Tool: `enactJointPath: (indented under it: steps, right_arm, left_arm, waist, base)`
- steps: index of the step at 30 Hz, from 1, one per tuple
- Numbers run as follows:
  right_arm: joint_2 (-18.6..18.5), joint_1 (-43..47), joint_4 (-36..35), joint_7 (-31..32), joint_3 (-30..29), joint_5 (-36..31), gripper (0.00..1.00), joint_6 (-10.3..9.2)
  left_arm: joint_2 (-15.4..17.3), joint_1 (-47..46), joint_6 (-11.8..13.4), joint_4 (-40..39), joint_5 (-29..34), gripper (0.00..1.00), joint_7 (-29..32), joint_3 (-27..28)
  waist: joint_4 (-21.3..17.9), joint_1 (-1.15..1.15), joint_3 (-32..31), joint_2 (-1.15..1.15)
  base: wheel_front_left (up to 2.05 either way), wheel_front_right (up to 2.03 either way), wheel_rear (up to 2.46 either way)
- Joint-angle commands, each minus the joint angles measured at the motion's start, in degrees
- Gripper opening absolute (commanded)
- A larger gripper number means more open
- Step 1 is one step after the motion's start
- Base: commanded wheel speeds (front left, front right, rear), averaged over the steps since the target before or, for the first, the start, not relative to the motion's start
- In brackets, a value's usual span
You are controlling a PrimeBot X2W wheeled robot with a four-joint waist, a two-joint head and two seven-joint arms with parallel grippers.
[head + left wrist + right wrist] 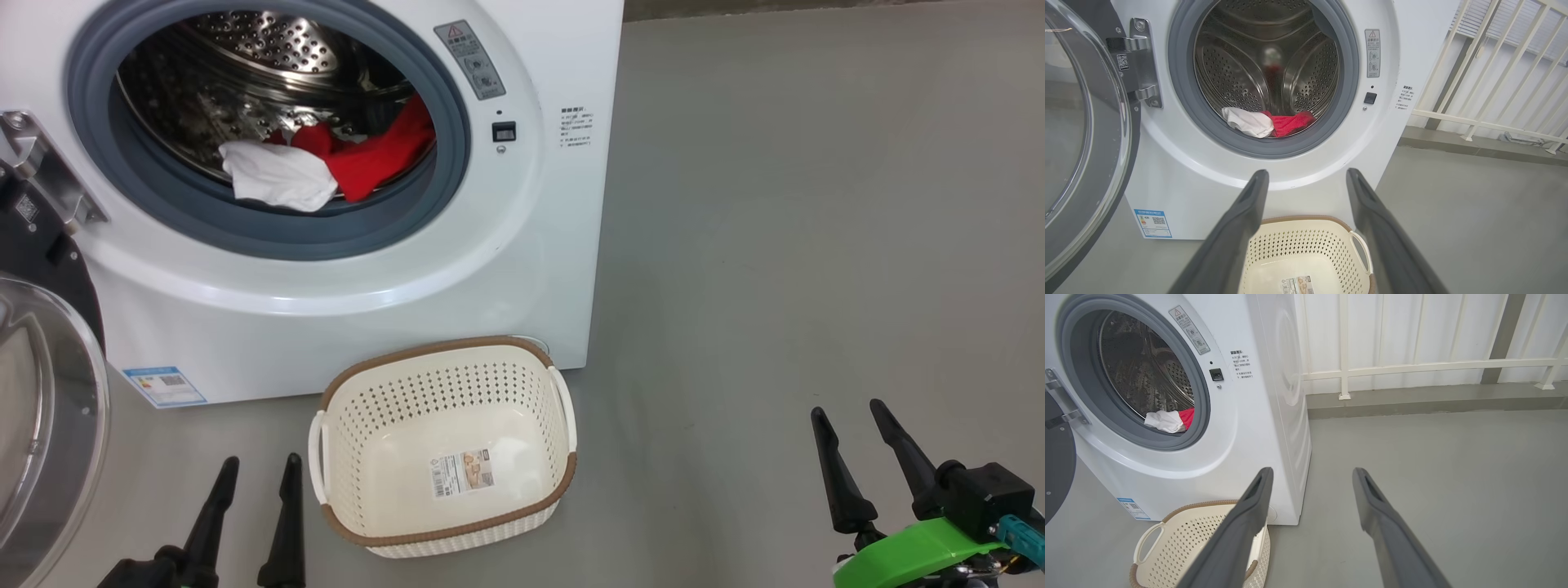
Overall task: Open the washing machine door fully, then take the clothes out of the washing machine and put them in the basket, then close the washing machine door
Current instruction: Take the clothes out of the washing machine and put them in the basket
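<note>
left gripper (261, 460): fingers spread wide, nothing between them; tips point at the machine front.
right gripper (847, 408): fingers likewise apart and empty, over bare floor (775, 245).
washing machine (367, 302): straight ahead of the left gripper, ahead and to the left of the right gripper; drum mouth uncovered.
washing machine door (49, 392): swung open on its hinge (41, 163), standing to the left of the left gripper, clear of its fingers.
clothes (351, 167): in the drum (245, 49), at its lower front edge, ahead of and above the left gripper's tips, well apart from both grippers.
white garment (277, 175): the left of the two, touching the red one.
red garment (384, 155): to the right, running back into the drum.
basket (441, 347): upright on the floor at the foot of the machine, just right of the left gripper, between the two grippers and nearer the left; paper label (460, 474) on its bottom.
railing (1412, 365): white, beyond the right gripper, past the machine's side.
</note>
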Motion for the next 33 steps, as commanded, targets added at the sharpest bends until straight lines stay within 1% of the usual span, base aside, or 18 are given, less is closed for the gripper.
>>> enactJointPath:
  steps: [1,8,25,33]
  right_arm:
    - [-0.9,-0.6,-1.4,-0.5,0.9,-0.3,1.0,0.36]
    - [-0.8,-0.7,-1.4,-0.5,1.2,-0.4,1.0,0.36]
    - [-0.7,-1.1,-1.4,-0.5,1.5,-0.4,1.0,0.36]
    - [-0.6,-1.3,-1.5,-0.5,1.4,-0.4,1.0,0.36]
  left_arm:
    - [1.2,-1.6,0.0,-1.4,0.2,1.0,-0.3,1.8]
    - [1.1,-1.9,0.0,-1.5,-0.3,1.0,-0.3,1.8]
    - [1.4,-3.2,0.0,-0.9,-0.3,1.0,-0.3,2.7]
    - [1.3,-3.8,0.0,-0.5,0.0,1.0,-0.3,2.8]
  waist:
    - [0.0,0.0,-0.1,0.0]
    - [-0.1,0.0,0.1,0.0]
    - [0.0,0.0,0.5,0.0]
    - [0.0,0.0,1.0,0.0]
  base:
    - [0.0,0.0,0.0]
    - [0.41,-0.41,0.0]
    - [1.13,-1.13,0.0]
    - [0.83,-0.83,0.0]
